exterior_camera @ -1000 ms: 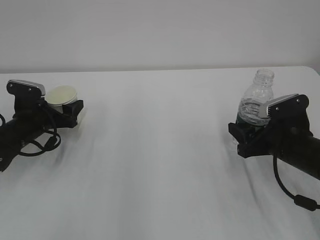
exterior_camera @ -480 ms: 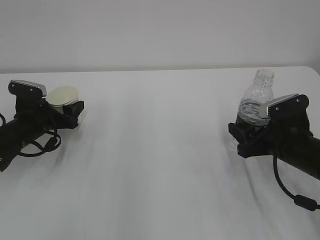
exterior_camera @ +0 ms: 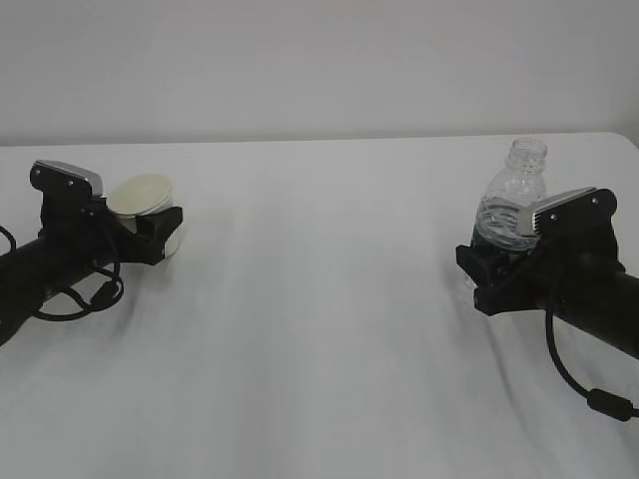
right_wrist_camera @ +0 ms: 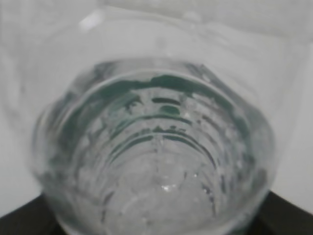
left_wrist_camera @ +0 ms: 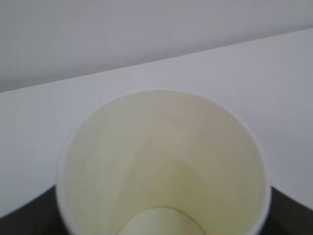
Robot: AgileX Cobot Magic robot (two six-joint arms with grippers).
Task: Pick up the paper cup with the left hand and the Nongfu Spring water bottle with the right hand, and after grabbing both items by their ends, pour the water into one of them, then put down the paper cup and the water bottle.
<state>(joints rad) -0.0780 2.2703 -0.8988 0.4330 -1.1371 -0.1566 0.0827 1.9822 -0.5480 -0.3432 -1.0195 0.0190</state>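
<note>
The paper cup [exterior_camera: 143, 197], white with a cream inside, sits tilted between the black fingers of my left gripper [exterior_camera: 150, 222], which is shut on it at its lower end. In the left wrist view the paper cup [left_wrist_camera: 161, 161] fills the frame, mouth toward the camera, with dark fingertips [left_wrist_camera: 24, 223] at the bottom corners. The Nongfu Spring water bottle [exterior_camera: 514, 195], clear, capless and upright, stands in my right gripper [exterior_camera: 489, 264], shut around its green-banded lower part. Seen from the right wrist, the bottle [right_wrist_camera: 156, 147] shows ribs, green label and clear water.
Both arms lie low over a white table [exterior_camera: 319, 329], one at each side. Its far edge [exterior_camera: 319, 140] meets a plain grey wall. Black cables [exterior_camera: 589, 399] loop under the left arm [exterior_camera: 75, 299] and trail from the right arm.
My left gripper has moved to the right and slightly toward the middle, and the paper cup went with it, tilting more. The right gripper and the bottle have not moved.
</note>
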